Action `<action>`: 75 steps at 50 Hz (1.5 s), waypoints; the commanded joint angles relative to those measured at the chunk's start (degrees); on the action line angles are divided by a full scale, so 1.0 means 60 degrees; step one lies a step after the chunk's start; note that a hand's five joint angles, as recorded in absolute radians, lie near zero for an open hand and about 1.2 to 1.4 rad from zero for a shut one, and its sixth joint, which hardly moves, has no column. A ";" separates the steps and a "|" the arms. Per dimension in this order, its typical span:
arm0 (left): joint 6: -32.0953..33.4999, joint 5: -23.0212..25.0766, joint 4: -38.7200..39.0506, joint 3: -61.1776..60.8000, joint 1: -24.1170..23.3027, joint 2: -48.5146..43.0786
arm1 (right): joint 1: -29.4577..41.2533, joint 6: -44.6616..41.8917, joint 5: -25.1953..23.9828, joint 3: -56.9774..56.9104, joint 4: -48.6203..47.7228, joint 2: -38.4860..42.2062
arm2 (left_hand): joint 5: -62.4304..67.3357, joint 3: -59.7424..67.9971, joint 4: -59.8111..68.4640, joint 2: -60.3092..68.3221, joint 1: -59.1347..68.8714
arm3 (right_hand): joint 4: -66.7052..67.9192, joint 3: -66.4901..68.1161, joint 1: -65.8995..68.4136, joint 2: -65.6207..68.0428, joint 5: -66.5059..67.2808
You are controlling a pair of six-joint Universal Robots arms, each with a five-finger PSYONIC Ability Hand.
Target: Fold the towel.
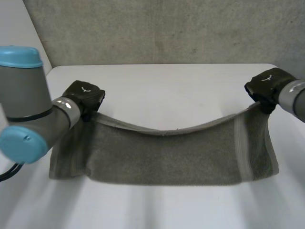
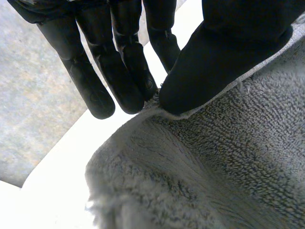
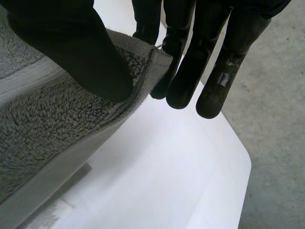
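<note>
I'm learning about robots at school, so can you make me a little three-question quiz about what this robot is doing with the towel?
1. True or false: nothing is holding the towel.
2. Where does the left hand grip the towel? A) at a corner B) in the middle C) nowhere
3. Fill in the blank: the towel's top edge, stretched from the left hand to the right hand, ____ in the middle.

Key: 1 false, each hand pinches a corner between thumb and fingers. 2 A. 3 sags.
</note>
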 commanded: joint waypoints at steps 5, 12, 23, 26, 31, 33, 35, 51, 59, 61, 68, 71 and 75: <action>0.0185 -0.0196 0.0423 0.5392 -0.0008 -0.1655 | 0.0497 0.1253 0.1149 -0.3061 -0.3463 0.0772 | 0.1808 0.1713 0.1703 0.1703 0.2073 | 0.1970 0.1977 0.4027 0.2122 0.2277; 0.0097 -0.1059 0.2852 0.5938 -0.0022 -0.0077 | 0.0454 0.2590 0.1151 -0.2450 -0.6722 -0.0944 | 0.1808 0.1713 0.1703 0.1703 0.2073 | 0.1970 0.1977 0.4027 0.2122 0.2277; -0.0444 -0.0914 0.3191 0.0918 0.0124 0.1260 | 0.0395 0.2839 0.0023 0.1256 -0.7001 -0.1779 | 0.1808 0.1713 0.1703 0.1703 0.2073 | 0.1970 0.1977 0.4027 0.2122 0.2277; -0.0533 -0.0899 0.3236 0.0222 0.0124 0.1216 | 0.0410 0.2810 -0.0343 0.2237 -0.6400 -0.1515 | 0.1808 0.1713 0.1703 0.1703 0.2073 | 0.1970 0.1977 0.4027 0.2122 0.2277; -0.0606 -0.0548 0.4375 -0.1898 0.0139 0.0018 | 0.0424 0.2663 -0.0519 0.3131 -0.5946 -0.0490 | 0.1808 0.1713 0.1703 0.1703 0.2073 | 0.1970 0.1977 0.4027 0.2122 0.2277; -0.0562 -0.0446 0.4683 -0.2221 0.0139 -0.0334 | 0.0424 0.2474 -0.0519 0.3510 -0.5858 0.0108 | 0.1808 0.1713 0.1703 0.1703 0.2073 | 0.1970 0.1977 0.4027 0.2122 0.2277; -0.0562 -0.0386 0.4876 -0.2503 0.0153 -0.0674 | 0.0424 0.2400 -0.0504 0.3657 -0.5843 0.0357 | 0.1808 0.1713 0.1703 0.1703 0.2073 | 0.1970 0.1977 0.4027 0.2122 0.2277; -0.0577 -0.0445 0.5067 -0.4437 0.0227 -0.0308 | -0.0072 0.1858 -0.0737 0.5107 -0.5228 -0.0298 | 0.1808 0.1713 0.1703 0.1703 0.2073 | 0.1970 0.1977 0.4027 0.2122 0.2277; -0.0621 -0.0357 0.4994 -0.4788 0.0739 0.0557 | -0.0921 0.1872 -0.1294 0.5547 -0.5243 -0.0534 | -0.4917 -0.5011 -0.5021 -0.5022 -0.4652 | 0.1970 0.1977 0.4027 0.2122 0.2277; -0.0621 -0.0371 0.4994 -0.4788 0.0827 0.0571 | -0.1099 0.1887 -0.1383 0.5577 -0.5228 -0.0534 | -0.5506 -0.5600 -0.5610 -0.5611 -0.5241 | 0.1970 0.1977 0.4027 0.2122 0.2277; -0.0621 0.0124 0.4921 -0.5168 0.1368 0.0542 | -0.1392 0.1975 -0.1617 0.5621 -0.5228 -0.0519 | -0.5814 -0.5909 -0.5919 -0.5919 -0.5549 | 0.1970 0.1977 0.4027 0.2122 0.2277; -0.0635 0.1059 0.4819 -0.5358 0.1836 0.0571 | -0.1421 0.1975 -0.1617 0.5636 -0.5228 -0.0504 | -0.5814 -0.5908 -0.5918 -0.5919 -0.5549 | 0.1970 0.1977 0.4027 0.2122 0.2277; -0.0664 0.2060 0.4730 -0.5521 0.2219 0.0586 | -0.1494 0.1989 -0.1705 0.5665 -0.5243 -0.0504 | -0.5842 -0.5936 -0.5946 -0.5947 -0.5577 | 0.1970 0.1977 0.4027 0.2122 0.2277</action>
